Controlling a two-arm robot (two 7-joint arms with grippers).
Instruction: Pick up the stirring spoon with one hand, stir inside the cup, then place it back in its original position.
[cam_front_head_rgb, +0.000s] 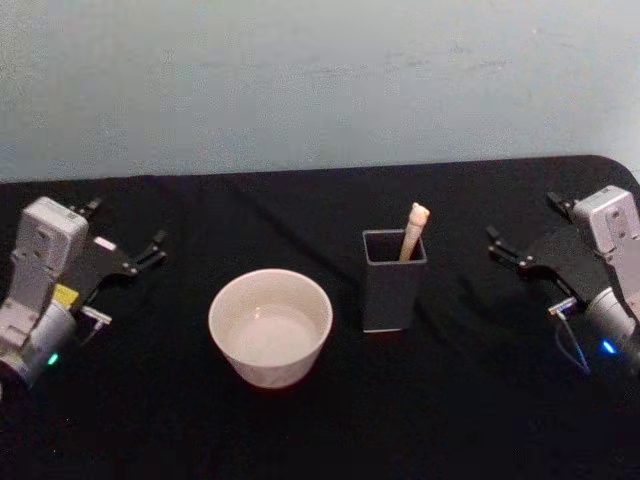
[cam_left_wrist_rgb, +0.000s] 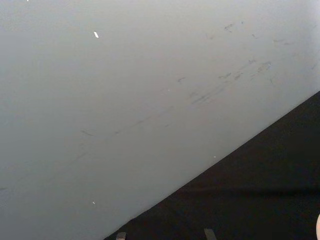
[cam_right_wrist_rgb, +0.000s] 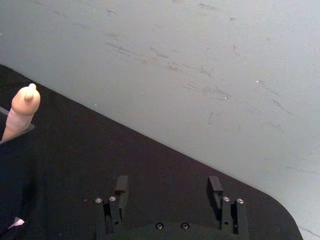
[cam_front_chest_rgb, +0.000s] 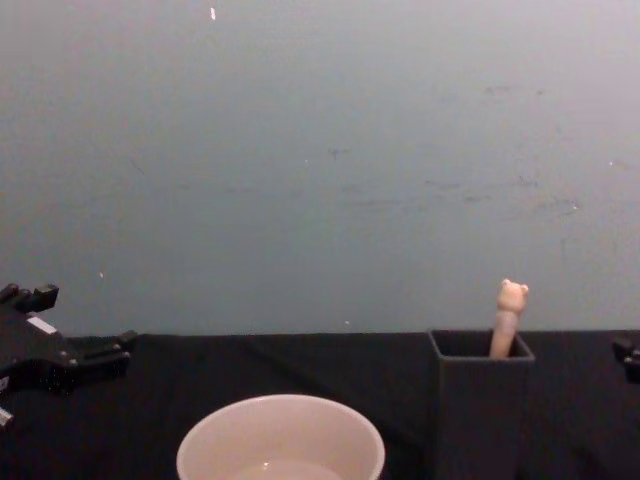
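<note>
Right gripper (cam_front_head_rgb: 523, 222) at the right side of the black table (cam_front_head_rgb: 460, 420), fingers (cam_right_wrist_rgb: 215, 185) spread wide and holding nothing. Bare cloth lies between it and the dark square holder (cam_front_head_rgb: 392, 290). Left gripper (cam_front_head_rgb: 125, 225) at the table's left side, likewise spread wide and empty, well apart from the cup (cam_front_head_rgb: 270, 370). The spoon (cam_front_head_rgb: 414, 228) stands in the holder, leaning toward its far right corner, with its pale bear-head top above the rim. The cup sits near the holder on its left, with a narrow strip of cloth between them; the two do not touch. The table's far edge meets a pale wall (cam_front_head_rgb: 320, 80), and the far right corner (cam_front_head_rgb: 612, 162) is rounded. Open cloth lies in front of the cup and holder.
</note>
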